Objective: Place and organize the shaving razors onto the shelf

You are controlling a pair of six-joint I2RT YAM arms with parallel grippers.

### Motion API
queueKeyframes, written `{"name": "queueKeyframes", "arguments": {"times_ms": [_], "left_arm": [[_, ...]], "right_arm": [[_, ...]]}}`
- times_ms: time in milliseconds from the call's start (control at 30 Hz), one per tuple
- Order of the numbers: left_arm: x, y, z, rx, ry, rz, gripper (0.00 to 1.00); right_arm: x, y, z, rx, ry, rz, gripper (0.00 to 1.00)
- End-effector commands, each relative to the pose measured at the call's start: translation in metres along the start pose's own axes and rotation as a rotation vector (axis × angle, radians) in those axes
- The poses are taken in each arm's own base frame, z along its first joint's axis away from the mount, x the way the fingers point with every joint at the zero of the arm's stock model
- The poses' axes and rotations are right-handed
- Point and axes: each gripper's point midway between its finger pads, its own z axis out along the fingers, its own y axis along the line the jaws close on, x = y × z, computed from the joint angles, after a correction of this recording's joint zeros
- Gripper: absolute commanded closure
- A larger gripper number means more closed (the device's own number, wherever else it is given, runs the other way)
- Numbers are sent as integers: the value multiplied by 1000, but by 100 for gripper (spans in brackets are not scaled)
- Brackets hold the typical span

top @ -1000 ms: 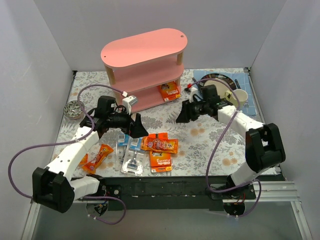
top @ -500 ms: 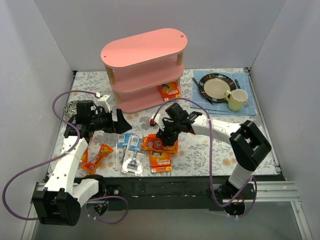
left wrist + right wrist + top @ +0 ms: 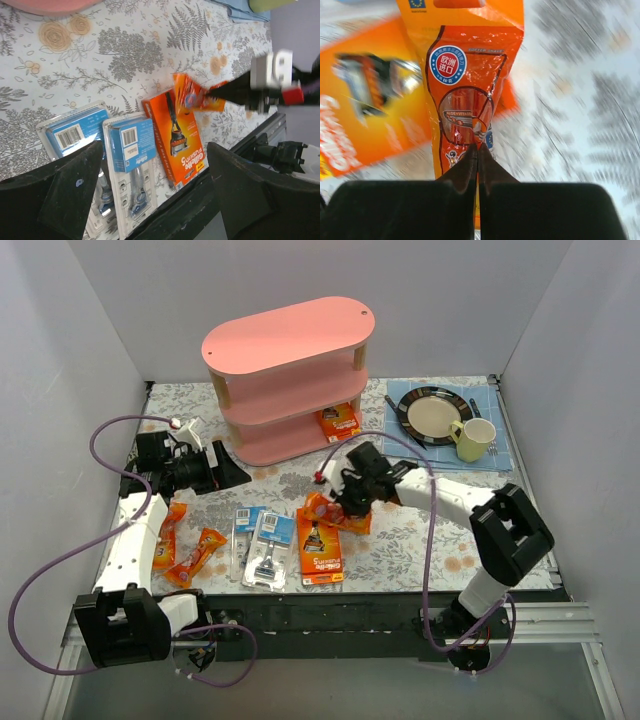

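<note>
Now right end effector [image 3: 477, 150] grips orange bag [image 3: 470, 75], long axis ahead; left end effector [image 3: 156, 197] released.

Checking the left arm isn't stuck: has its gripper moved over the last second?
Yes. The left gripper has drawn back leftward, from just behind the blister packs to a spot beside the lower left end of the shelf.

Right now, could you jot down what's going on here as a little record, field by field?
shelf: pink shelf, one orange card pack on its bottom tier
right gripper: shut on an orange bag
left gripper: open, holding nothing, close to the shelf's left end
loose on table: two blister packs, one flat orange card, two more orange bags
far right: plate and mug on a blue mat
</note>
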Motion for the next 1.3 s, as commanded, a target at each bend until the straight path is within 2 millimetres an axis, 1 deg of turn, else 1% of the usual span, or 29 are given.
{"name": "queueKeyframes", "arguments": {"times_ms": [0, 33, 67, 100, 133, 167, 200, 233, 267, 300, 333, 367, 400, 433, 533, 567, 633, 700, 733, 800, 867, 900, 1000, 1033, 1133, 1167, 1200, 1233, 1267], "left_arm": [[1, -26, -6, 109, -4, -11, 17], [5, -33, -7, 139, 1, -2, 17], [12, -36, -6, 154, 13, 3, 17], [16, -39, -5, 166, 14, 20, 17], [26, -43, 3, 162, 32, 17, 18], [33, -52, 6, 191, 65, 45, 18], [35, -60, 7, 229, 77, 72, 21], [44, -67, 11, 259, 111, 53, 23], [50, -68, 15, 267, 144, 20, 26], [61, -71, 20, 282, 193, 0, 28], [71, -73, 23, 293, 237, -17, 32], [83, -71, 31, 285, 291, -48, 34], [97, -78, 34, 298, 345, -51, 36], [105, -79, 38, 297, 379, -67, 40], [130, -75, 52, 278, 473, -113, 44], [137, -73, 54, 278, 497, -128, 49], [149, -66, 66, 238, 537, -177, 53], [155, -56, 74, 184, 552, -203, 58], [159, -47, 80, 142, 564, -222, 62], [163, -40, 84, 97, 582, -243, 66], [167, -28, 88, 35, 596, -248, 66], [171, -22, 85, -7, 616, -263, 66], [167, -9, 81, -82, 617, -261, 66], [162, -5, 81, -103, 608, -236, 66], [155, 16, 78, -192, 605, -233, 65], [146, 27, 79, -237, 583, -210, 65], [141, 40, 77, -273, 573, -227, 65], [136, 47, 77, -298, 561, -220, 66], [125, 55, 78, -311, 542, -176, 67]], "right_arm": [[62, -57, -60, 210, 66, 315, 99], [77, -60, -70, 220, 90, 382, 99], [98, -75, -85, 260, 98, 472, 98], [113, -79, -94, 299, 117, 514, 89], [127, -88, -107, 356, 127, 586, 71], [132, -92, -115, 390, 131, 621, 65], [122, -93, -125, 404, 87, 625, 61], [106, -90, -130, 387, 39, 627, 45], [91, -85, -132, 361, -4, 624, 40], [73, -78, -133, 323, -59, 611, 38], [55, -67, -129, 279, -88, 581, 38], [44, -63, -126, 256, -122, 554, 38], [33, -56, -126, 231, -151, 524, 38], [27, -50, -124, 216, -159, 500, 38], [27, -49, -124, 222, -171, 508, 38], [29, -49, -123, 225, -165, 507, 38], [27, -51, -126, 242, -180, 504, 38], [25, -50, -126, 242, -195, 505, 38], [24, -51, -127, 244, -203, 504, 38], [23, -51, -127, 246, -215, 510, 38], [22, -52, -125, 249, -226, 521, 39], [23, -49, -123, 236, -226, 529, 38], [19, -39, -118, 180, -244, 564, 38], [21, -36, -115, 160, -245, 594, 39], [21, -30, -107, 119, -250, 620, 39], [20, -32, -105, 118, -257, 622, 39], [20, -34, -104, 120, -257, 619, 39], [18, -35, -104, 121, -260, 618, 39], [19, -38, -103, 125, -255, 622, 39]]}}
